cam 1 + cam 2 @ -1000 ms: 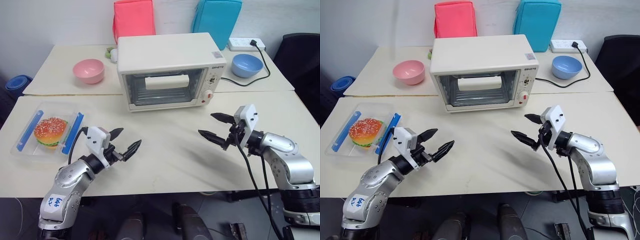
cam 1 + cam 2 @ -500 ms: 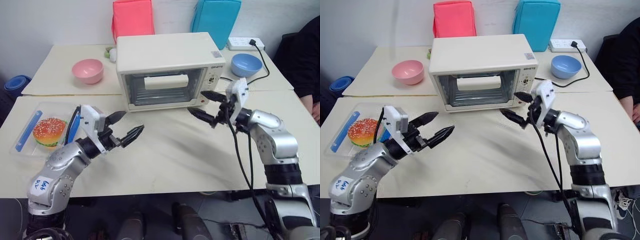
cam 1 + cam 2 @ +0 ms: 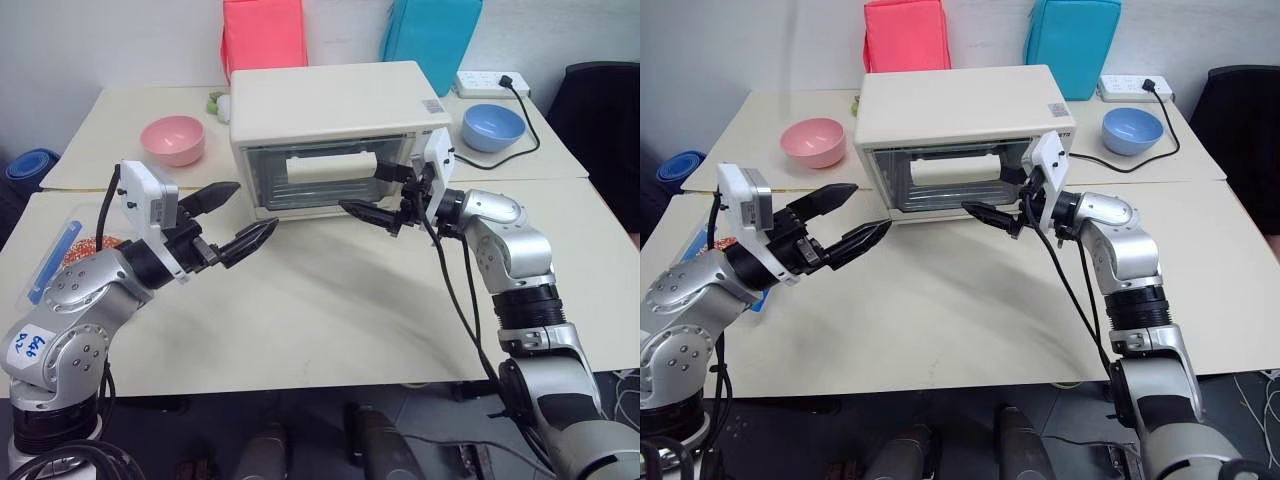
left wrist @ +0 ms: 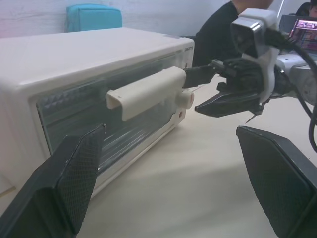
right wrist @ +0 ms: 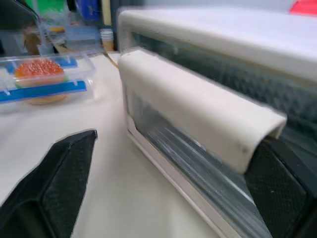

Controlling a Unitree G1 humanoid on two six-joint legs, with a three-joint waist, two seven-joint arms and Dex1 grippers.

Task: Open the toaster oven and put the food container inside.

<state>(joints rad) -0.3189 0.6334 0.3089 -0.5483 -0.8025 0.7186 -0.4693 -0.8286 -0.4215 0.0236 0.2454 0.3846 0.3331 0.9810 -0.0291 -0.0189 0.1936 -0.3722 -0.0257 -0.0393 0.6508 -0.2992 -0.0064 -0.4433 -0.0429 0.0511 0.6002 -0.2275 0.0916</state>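
Both arms have risen toward the toaster oven [image 3: 335, 135]; right gripper [image 3: 372, 192] at its handle [image 3: 333, 163], left gripper [image 3: 232, 217] beside, fingers released.

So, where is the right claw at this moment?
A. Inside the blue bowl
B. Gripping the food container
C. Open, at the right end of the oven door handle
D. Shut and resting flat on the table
C: the right claw is open at the right end of the white bar handle on the closed toaster oven.
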